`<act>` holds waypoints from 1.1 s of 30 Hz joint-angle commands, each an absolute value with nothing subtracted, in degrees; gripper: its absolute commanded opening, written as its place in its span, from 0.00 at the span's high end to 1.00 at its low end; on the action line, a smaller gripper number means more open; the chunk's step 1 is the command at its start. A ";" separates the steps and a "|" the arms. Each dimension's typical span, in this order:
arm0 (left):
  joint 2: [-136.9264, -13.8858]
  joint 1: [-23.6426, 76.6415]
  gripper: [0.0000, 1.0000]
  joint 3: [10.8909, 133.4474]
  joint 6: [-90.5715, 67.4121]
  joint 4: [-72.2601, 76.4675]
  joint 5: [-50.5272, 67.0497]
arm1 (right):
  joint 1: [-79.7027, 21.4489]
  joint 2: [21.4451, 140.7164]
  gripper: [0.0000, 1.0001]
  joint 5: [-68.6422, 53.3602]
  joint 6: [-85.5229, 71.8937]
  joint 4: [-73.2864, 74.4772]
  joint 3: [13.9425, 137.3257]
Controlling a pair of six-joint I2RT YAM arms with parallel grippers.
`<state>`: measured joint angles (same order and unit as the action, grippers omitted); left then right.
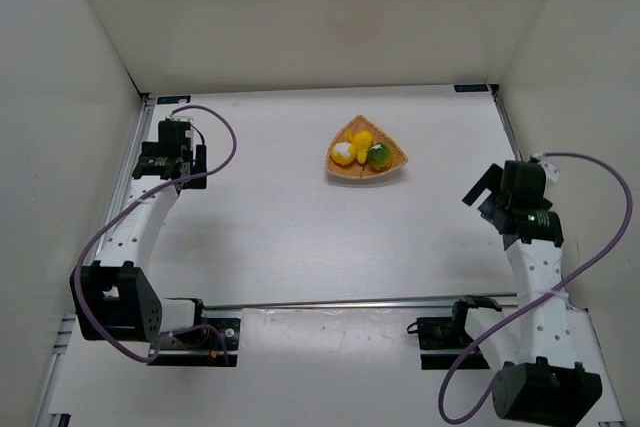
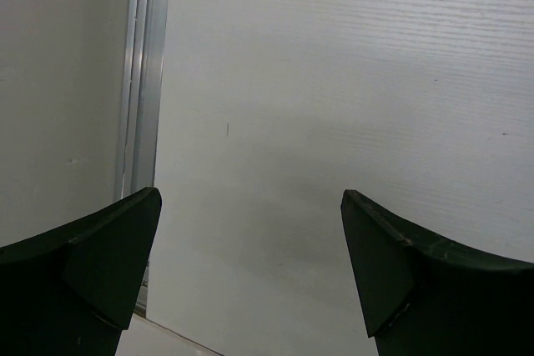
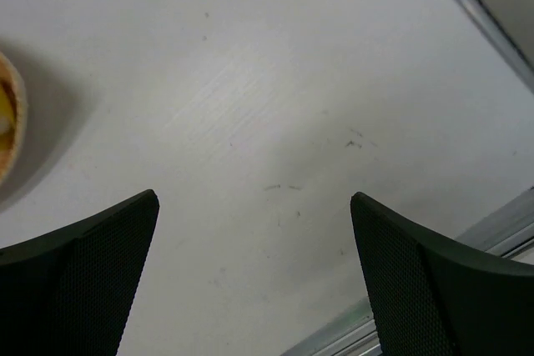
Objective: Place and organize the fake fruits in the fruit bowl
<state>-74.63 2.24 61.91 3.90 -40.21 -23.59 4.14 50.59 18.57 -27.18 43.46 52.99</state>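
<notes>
text: none legible | labels: none | numbers: none

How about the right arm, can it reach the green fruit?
Probably yes. The open right pincer has only bare table between it and the basket, and the green fruit lies uncovered on the side nearest it.

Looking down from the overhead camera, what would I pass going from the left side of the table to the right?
left end effector → woven basket, holding in order: white-patched yellow fruit → yellow pear → green fruit → right end effector
</notes>
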 commanded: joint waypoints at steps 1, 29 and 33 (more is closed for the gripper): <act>-71.29 2.02 0.00 61.52 2.11 -40.52 -24.87 | 5.80 45.45 0.00 12.13 -28.65 42.98 47.30; -64.69 2.02 0.00 57.22 2.10 -41.66 -22.07 | 5.80 39.29 0.00 12.30 -29.09 46.32 45.70; -63.37 0.36 0.00 57.22 2.72 -41.66 -16.98 | 5.80 39.29 0.00 12.30 -29.09 46.32 44.65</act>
